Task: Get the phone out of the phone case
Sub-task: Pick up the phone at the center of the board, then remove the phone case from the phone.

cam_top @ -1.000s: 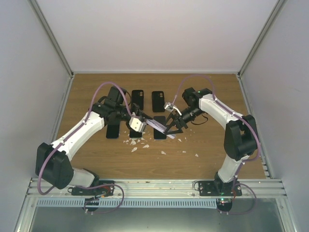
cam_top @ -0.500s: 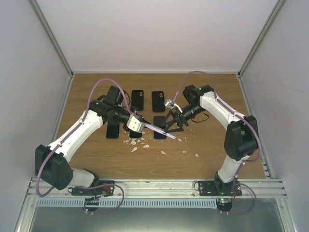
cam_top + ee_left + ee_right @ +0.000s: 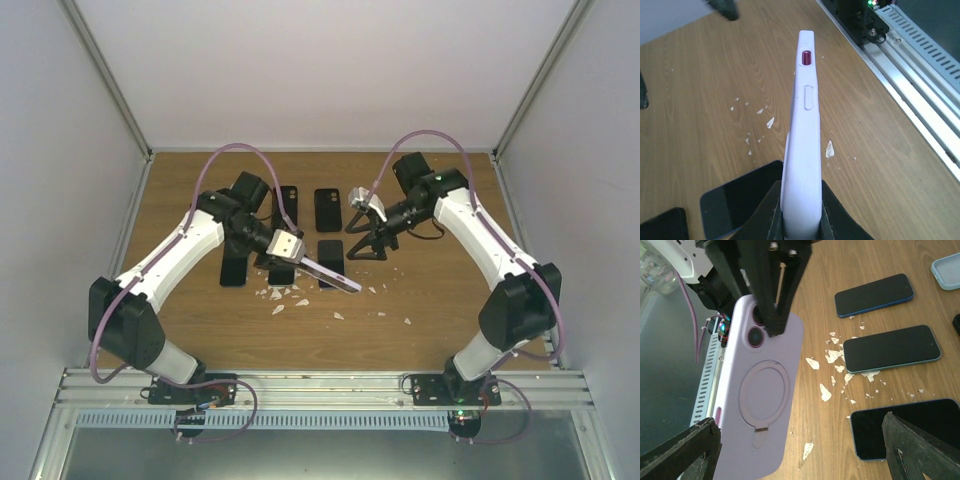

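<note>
The phone case (image 3: 762,405) is pale lilac, with a round ring stand on its back and a camera cutout at one end. The phone (image 3: 756,336) sits inside it, showing red at the side button and around the lenses. The left gripper (image 3: 801,220) clamps the camera end, and the case juts out above the worktop (image 3: 880,150).

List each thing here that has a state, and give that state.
Left gripper, shut on the case.
Right gripper, open, clear of the case.
Case, held above the table.
Phone, inside the case.
Spare phones, flat, screens dark.
Chips, scattered on the table.
</note>
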Controlling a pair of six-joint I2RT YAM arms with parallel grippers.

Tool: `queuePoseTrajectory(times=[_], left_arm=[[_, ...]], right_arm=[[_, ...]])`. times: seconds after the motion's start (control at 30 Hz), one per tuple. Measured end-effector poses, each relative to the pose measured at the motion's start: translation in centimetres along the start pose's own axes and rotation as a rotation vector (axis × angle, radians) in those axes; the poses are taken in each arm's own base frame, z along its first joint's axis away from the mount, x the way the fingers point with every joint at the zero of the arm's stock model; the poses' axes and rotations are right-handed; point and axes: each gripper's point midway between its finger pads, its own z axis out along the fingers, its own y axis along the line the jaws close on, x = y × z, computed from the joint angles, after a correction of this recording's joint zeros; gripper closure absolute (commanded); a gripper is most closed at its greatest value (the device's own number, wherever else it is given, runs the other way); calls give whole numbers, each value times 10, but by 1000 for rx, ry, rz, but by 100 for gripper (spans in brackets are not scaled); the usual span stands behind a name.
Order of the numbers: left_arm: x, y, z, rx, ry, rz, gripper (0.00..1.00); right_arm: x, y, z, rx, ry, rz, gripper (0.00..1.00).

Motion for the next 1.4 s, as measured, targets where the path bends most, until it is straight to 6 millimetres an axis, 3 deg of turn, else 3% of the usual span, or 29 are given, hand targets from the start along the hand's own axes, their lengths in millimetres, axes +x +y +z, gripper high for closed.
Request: queuePoseTrajectory(times=[0.2,0.4,0.67,0.7,0.93,1.17,1.4], left_arm=[[1,17,3,18,1,-149,100],[1,29,0,35,-47,-356,100],[-7,77,-41,-39,-278,-710,100],[-11,97,-55,-62,-389,-811,100],[-28,95,-65,-57,-530,-972,100],[-68,100,-93,-52,-636,-924,100],[-79,100,-102,-53,-675,-933,100]], right_arm=[[-3,9,-1,47,10,-31,12],[-10,2,-16,100,-33,-1,14],[-33,-32,-81,240,-277,85,24],[-44,-30,-91,261,-343,84,27],[-64,-25,-107,249,-448,73,33],[-79,-12,-114,196,-495,44,36],[-87,6,-116,113,-524,37,43]])
